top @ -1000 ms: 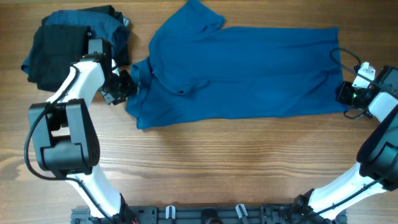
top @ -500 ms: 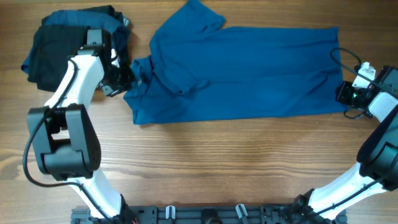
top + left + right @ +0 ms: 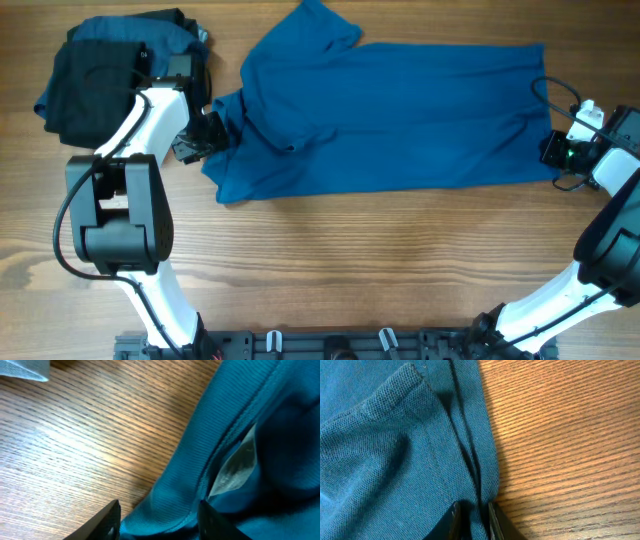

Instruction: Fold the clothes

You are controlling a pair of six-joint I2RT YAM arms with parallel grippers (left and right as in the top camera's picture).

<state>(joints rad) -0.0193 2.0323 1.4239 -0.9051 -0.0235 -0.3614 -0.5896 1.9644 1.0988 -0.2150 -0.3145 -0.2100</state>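
Where the left hand (image 3: 159, 508) is closing on the medium-blue knit polo shirt (image 3: 400, 110), a pale fabric label (image 3: 235, 467) shows, unreadable; the right hand (image 3: 472, 508) clamps its hem.

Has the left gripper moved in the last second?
Yes. The left gripper has turned slightly in place, at the blue polo shirt's left edge.

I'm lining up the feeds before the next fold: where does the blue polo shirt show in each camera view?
Overhead: the blue polo shirt lies spread across the upper middle, right of the dark clothes pile.
Left wrist: it fills the right half, with a pale label showing inside.
Right wrist: it fills the left half, its hemmed edge running down the middle.
Shared landmark: the wood-grain table borders the shirt in all three.
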